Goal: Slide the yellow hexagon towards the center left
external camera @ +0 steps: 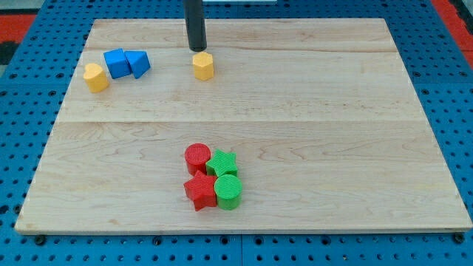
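Note:
A yellow hexagon (203, 66) sits on the wooden board (332, 111) near the view's top, a little left of the middle. My tip (196, 49) stands just above it, at its upper left edge, touching or almost touching. A second yellow block (95, 77), shape unclear, lies at the upper left.
A blue cube (116, 63) and a blue triangular block (138, 63) sit side by side right of the second yellow block. Near the bottom middle cluster a red cylinder (197, 158), a green star (222, 163), a red star (199, 192) and a green cylinder (228, 191).

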`<state>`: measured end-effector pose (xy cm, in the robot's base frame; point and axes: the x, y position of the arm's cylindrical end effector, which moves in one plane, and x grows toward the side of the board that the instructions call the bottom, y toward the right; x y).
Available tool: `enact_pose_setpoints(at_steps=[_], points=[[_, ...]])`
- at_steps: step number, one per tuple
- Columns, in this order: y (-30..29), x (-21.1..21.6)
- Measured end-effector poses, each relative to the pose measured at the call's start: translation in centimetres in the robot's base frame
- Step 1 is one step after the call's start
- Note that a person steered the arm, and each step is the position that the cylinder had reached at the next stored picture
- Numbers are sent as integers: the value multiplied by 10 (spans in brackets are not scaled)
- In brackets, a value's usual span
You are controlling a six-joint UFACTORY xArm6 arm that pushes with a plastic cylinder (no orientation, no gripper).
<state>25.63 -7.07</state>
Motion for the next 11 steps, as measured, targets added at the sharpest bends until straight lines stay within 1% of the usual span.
enact_pose_setpoints(at_steps=[1,2,3,4,5,6,7,8,9,10,11], points=[[29,6],[30,49],[12,92],[1,83],[3,54],[-26,73],[-55,120],[-73,135],[-38,124],[17,121],[29,144]])
